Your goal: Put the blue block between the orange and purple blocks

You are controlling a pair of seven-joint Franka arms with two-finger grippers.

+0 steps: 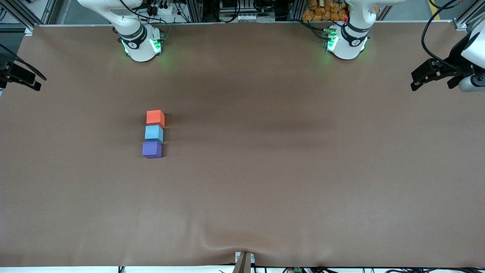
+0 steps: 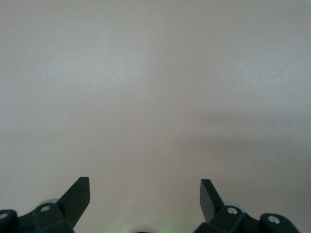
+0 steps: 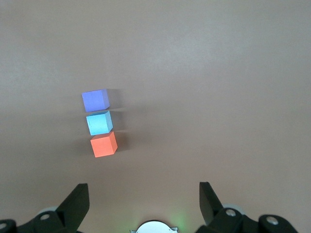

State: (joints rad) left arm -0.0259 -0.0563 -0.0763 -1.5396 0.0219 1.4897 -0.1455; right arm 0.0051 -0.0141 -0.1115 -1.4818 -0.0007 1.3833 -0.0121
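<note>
Right wrist view: blue block (image 3: 99,123) sits between orange (image 3: 103,145) and purple (image 3: 95,101), ahead of my wide-open, empty fingers (image 3: 80,201). Light, stiff cube, probably; I'd pinch its free side faces. Left fingers (image 2: 80,194) wide, empty.

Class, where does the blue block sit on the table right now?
In the front view, the blue block sits toward the right arm's end of the table, in a row between the orange block, farther from the camera, and the purple block, nearer.
</note>
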